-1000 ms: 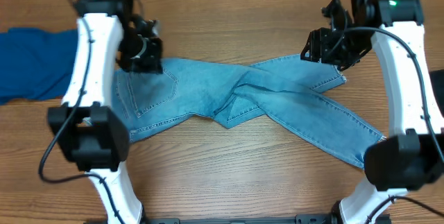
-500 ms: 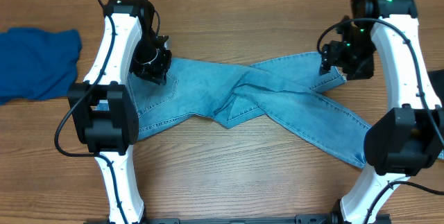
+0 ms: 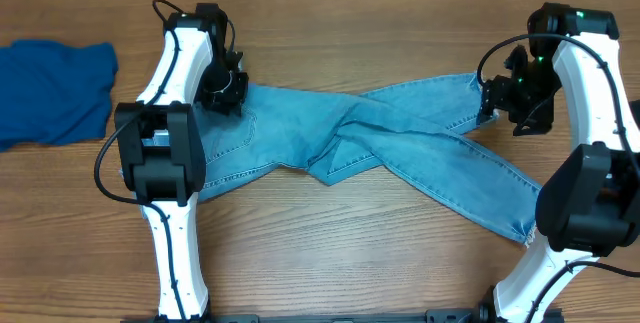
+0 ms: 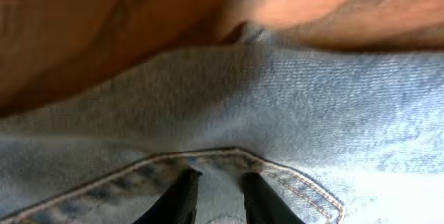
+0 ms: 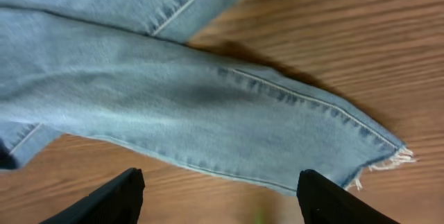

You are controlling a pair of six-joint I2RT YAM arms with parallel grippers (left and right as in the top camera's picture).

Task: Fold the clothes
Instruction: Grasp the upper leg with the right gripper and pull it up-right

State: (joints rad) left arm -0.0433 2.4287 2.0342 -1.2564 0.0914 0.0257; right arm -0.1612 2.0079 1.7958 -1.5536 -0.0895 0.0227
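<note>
Lying well left of the jeans (image 3: 340,138) and apart from them is a royal-blue garment (image 3: 50,88). The jeans sprawl across the middle of the wooden table (image 3: 330,263) with their legs crossed, waistband end to the left. The left gripper (image 3: 226,95) sits close over the jeans' pocket seam, its fingers (image 4: 182,196) only slightly parted, with nothing pinched between them. The right gripper (image 3: 512,105) hovers well above the table by the jeans' lower leg, fingers (image 5: 118,196) spread wide and empty.

2 white arms (image 3: 180,58), black joints (image 3: 160,158), thin black cables (image 3: 97,173)
</note>
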